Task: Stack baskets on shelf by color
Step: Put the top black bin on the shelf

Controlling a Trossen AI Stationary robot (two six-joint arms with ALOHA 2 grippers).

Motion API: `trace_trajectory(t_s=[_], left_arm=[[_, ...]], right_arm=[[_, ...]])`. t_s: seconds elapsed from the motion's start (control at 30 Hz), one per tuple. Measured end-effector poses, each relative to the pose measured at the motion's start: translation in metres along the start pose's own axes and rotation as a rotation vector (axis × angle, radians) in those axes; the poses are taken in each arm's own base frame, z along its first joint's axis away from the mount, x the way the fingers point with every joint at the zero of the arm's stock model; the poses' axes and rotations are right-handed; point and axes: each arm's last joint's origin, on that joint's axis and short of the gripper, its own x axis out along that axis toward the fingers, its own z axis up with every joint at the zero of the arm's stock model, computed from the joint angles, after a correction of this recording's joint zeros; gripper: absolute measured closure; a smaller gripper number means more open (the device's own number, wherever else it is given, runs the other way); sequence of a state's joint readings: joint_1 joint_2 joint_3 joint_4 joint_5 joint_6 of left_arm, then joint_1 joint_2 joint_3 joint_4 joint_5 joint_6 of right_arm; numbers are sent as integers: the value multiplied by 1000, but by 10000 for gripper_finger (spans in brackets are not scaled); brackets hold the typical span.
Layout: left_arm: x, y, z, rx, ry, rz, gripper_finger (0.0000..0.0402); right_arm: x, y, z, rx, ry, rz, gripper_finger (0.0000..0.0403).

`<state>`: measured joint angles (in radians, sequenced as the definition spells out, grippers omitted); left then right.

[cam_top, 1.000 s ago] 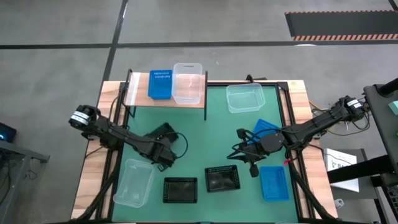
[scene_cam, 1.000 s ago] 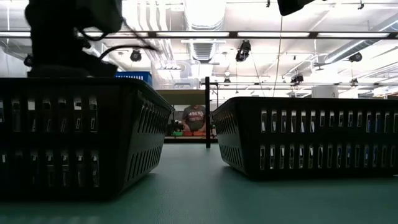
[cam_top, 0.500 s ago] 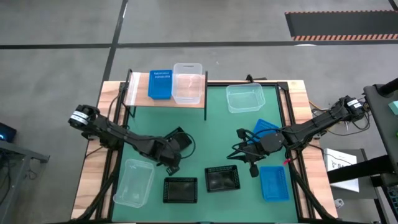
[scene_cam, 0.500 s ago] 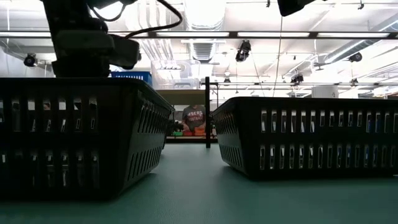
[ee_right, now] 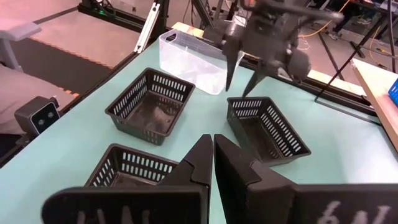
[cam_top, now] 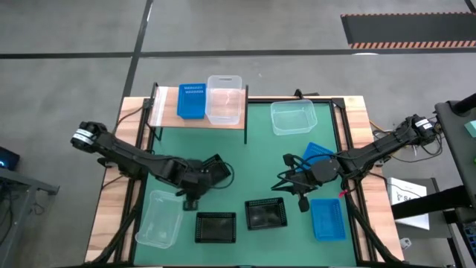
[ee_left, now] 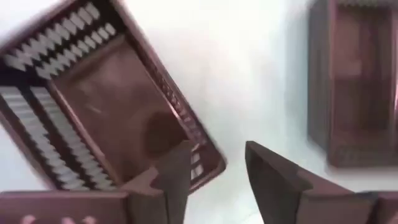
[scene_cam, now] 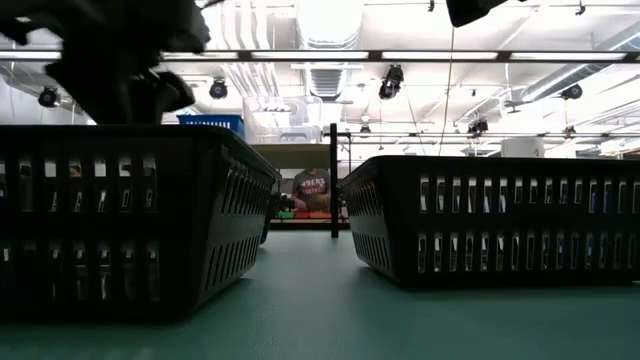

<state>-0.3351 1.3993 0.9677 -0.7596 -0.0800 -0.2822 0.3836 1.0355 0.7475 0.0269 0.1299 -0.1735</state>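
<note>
Left pincer (cam_top: 195, 195) hangs over green bench (cam_top: 253, 149), fingers (ee_left: 273, 180) parted, gripping nothing; seen from right wrist, prongs spread above black basket (ee_right: 267, 127). That basket (cam_top: 207, 168) sits tilted just beyond pincer. Two more black baskets (cam_top: 216, 227) (cam_top: 266, 214) nearer front edge; clear basket (cam_top: 160, 218) beside left pincer.

Right pincer (cam_top: 291, 182) closed, empty, near blue baskets (cam_top: 327, 219). Clear basket (cam_top: 293, 117) well beyond it.

Shelf (cam_top: 165, 112) at far corner carries blue basket (cam_top: 191, 100), clear basket (cam_top: 224, 100).
</note>
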Motion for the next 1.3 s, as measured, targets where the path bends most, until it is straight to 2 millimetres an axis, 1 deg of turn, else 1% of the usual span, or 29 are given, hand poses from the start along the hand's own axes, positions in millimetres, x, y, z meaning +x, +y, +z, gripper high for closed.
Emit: trace_trajectory(t_s=[0.07, 0.13, 0.27, 0.37, 0.6, 0.7, 1.03, 1.13, 1.3], left_arm=[[-7, 2, -5, 146, 19, 3, 253], [-15, 5, -10, 252, 35, 9, 250], [-21, 11, -19, 339, 51, 57, 249], [-20, 13, -24, 344, 55, 70, 249], [-3, 14, -33, 340, 50, 92, 249], [2, 14, -33, 344, 31, 90, 249], [10, 11, -33, 340, 48, -6, 249], [15, 11, -36, 340, 68, 0, 256], [27, 12, -36, 342, 80, 21, 282]], right_arm=[[0, 0, 0, 6, 0, 0, 394], [0, 0, 0, 7, 1, 0, 394], [0, 0, 0, 8, 1, 0, 394], [0, 0, 0, 10, 1, 0, 394], [3, 1, -2, 11, 14, 2, 394], [4, 1, -3, 17, 18, 3, 394], [4, 1, -2, 17, 16, 2, 394], [4, 1, -2, 16, 16, 3, 394], [4, 1, -2, 16, 16, 2, 394]])
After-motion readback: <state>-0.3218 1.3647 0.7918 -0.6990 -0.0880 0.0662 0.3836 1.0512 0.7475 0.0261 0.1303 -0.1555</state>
